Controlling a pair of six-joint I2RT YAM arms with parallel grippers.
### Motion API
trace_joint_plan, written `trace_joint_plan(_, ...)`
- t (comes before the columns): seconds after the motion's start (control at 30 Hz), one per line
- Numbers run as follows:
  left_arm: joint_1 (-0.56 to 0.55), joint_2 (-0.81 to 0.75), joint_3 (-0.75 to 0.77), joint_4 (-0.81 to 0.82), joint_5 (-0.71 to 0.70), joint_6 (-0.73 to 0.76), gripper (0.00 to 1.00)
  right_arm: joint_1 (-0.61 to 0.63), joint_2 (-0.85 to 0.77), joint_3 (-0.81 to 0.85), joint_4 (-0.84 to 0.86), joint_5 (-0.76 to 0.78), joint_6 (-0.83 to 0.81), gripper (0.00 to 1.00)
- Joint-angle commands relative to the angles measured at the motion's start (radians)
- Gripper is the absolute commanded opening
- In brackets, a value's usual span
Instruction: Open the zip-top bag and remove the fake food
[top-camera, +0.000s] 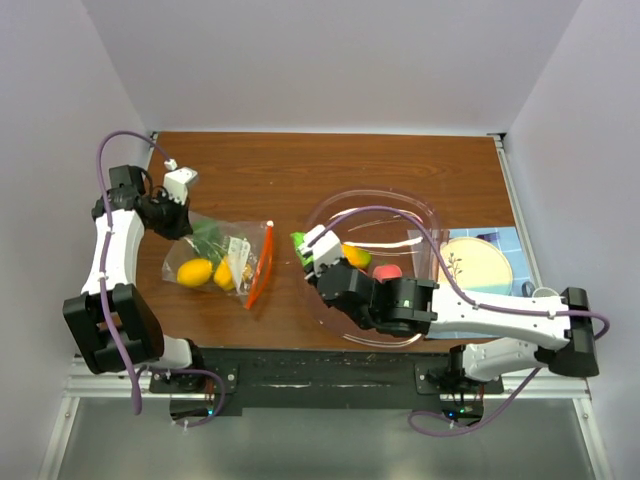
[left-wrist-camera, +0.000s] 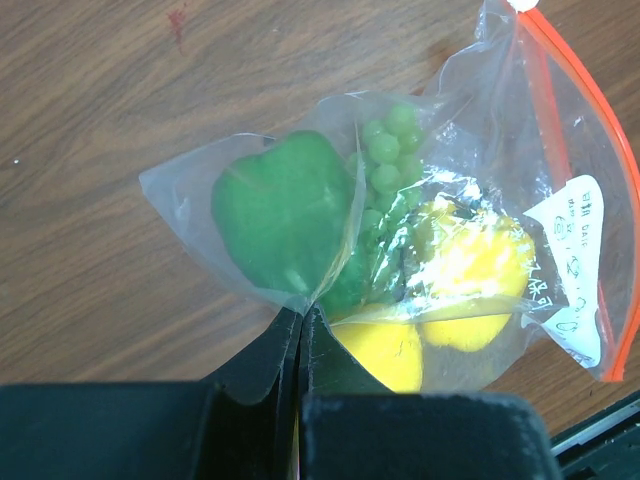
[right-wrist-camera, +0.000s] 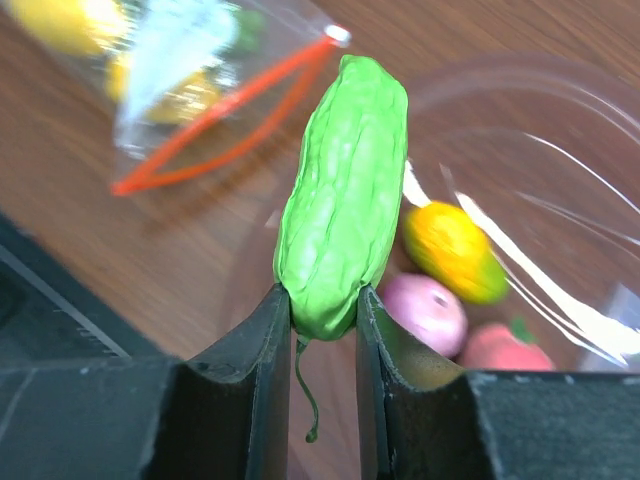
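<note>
The zip-top bag (top-camera: 222, 262) lies on the table at the left, its red-orange zip strip (top-camera: 260, 266) towards the middle. Inside it show a green pepper (left-wrist-camera: 285, 212), green grapes (left-wrist-camera: 385, 150) and yellow fruits (left-wrist-camera: 470, 285). My left gripper (left-wrist-camera: 301, 312) is shut on the bag's closed bottom edge, by the pepper. My right gripper (right-wrist-camera: 322, 310) is shut on a wrinkled green gourd (right-wrist-camera: 343, 200) and holds it over the left rim of the clear bowl (top-camera: 425, 215). An orange-green mango (right-wrist-camera: 452, 250), a purple fruit (right-wrist-camera: 428, 310) and a pink-red fruit (right-wrist-camera: 505, 350) lie in the bowl.
A blue mat with a pale round plate (top-camera: 480, 265) lies right of the bowl. The table's black front rail (top-camera: 320, 365) runs between the arm bases. White walls close the table at the back and sides.
</note>
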Motion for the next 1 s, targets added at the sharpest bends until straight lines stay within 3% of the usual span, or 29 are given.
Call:
trace_joint_plan(0.0,-0.002,0.0,-0.012,0.017,0.018,-0.003,0.0,-0.088,-0.029,-0.052,-0.149,0.143,0.09,0.02)
trace_joint_plan(0.07,-0.007,-0.002,-0.009,0.002,0.036,-0.003,0.0,-0.135,-0.037,-0.101,-0.12,0.149,0.092,0.04)
trace_joint_plan(0.17,-0.032,-0.01,0.013,-0.038,0.061,-0.006,0.0,-0.214,-0.014,-0.153,-0.081,0.182,0.092,0.26)
trace_joint_plan(0.27,-0.061,-0.025,0.01,-0.043,0.058,-0.023,0.0,-0.249,0.05,-0.147,-0.073,0.213,0.103,0.68)
trace_joint_plan(0.3,-0.071,-0.03,0.001,-0.035,0.05,-0.029,0.0,-0.251,0.078,-0.127,-0.072,0.222,0.104,0.98)
trace_joint_plan(0.4,-0.076,-0.007,-0.048,0.0,0.015,-0.034,0.0,-0.249,0.089,-0.084,-0.037,0.221,0.082,0.99)
trace_joint_plan(0.6,-0.076,0.078,-0.125,0.125,-0.085,-0.036,0.0,-0.182,0.107,-0.004,0.181,0.069,-0.088,0.98)
trace_joint_plan(0.8,-0.076,0.188,-0.125,0.206,-0.178,-0.031,0.0,-0.071,0.315,0.154,0.239,0.039,-0.196,0.99)
trace_joint_plan(0.97,-0.076,0.24,-0.137,0.249,-0.247,-0.016,0.0,-0.065,0.461,0.175,0.334,-0.058,-0.195,0.99)
